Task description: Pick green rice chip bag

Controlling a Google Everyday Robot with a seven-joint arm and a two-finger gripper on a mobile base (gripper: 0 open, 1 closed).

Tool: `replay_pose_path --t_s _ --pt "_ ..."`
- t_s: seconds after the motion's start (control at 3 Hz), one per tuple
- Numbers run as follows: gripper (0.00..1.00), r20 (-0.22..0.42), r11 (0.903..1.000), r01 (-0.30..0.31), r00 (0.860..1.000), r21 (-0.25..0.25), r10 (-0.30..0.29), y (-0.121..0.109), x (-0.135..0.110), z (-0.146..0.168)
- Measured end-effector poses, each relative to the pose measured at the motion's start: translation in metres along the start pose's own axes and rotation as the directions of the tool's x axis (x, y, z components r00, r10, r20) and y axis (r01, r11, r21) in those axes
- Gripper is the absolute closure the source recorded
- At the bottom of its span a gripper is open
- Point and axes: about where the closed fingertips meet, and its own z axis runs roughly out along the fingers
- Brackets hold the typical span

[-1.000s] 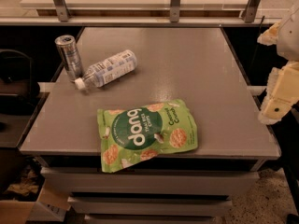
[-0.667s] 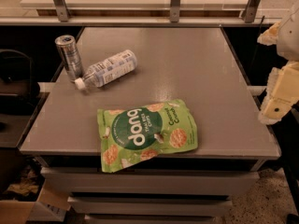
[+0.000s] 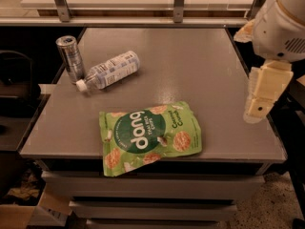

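- Camera view: the green rice chip bag (image 3: pixel 150 137) lies flat, printed face up, in the lower centre of the frame. It sits at the front edge of the grey table (image 3: pixel 205 66), and its lower left corner appears to poke out past that edge.
- Camera view: the gripper (image 3: pixel 259 104) hangs at the right edge of the frame, beside the table's right-hand rim and level with the bag's upper side. How far open it is I cannot tell from this angle. Nothing is visibly in its hold, and it touches neither the bag nor the table.
- Camera view: the relation that matters is that the bag lies to the left of the gripper and a little lower in the frame, with bare tabletop between them. The approach would likely be a sweep leftward and down.
- Camera view: the bag's long axis runs roughly left to right across the frame, with its right end tipped slightly upward. The near short end, on the right, is the part closest to the gripper.
- Camera view: a plastic bottle (image 3: pixel 109 69) lies on its side and a can (image 3: pixel 70 56) stands upright in the upper left, both well apart from the bag and off the likely path.
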Motion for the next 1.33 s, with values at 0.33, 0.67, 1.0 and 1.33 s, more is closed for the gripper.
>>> replay_pose_path --t_s 0.33,0.67,1.0,1.33 --pt "0.0 0.001 0.9897 0.131 0.991 -0.058 -0.131 0.003 -0.035 0.027" --pt "0.0 0.005 0.9691 0.219 0.975 -0.113 -0.22 0.013 -0.06 0.052" --pt "0.0 0.008 0.9429 0.294 0.955 -0.157 -0.296 0.026 -0.081 0.073" --pt "0.0 0.018 0.918 0.351 0.935 -0.185 -0.354 0.037 -0.099 0.087"
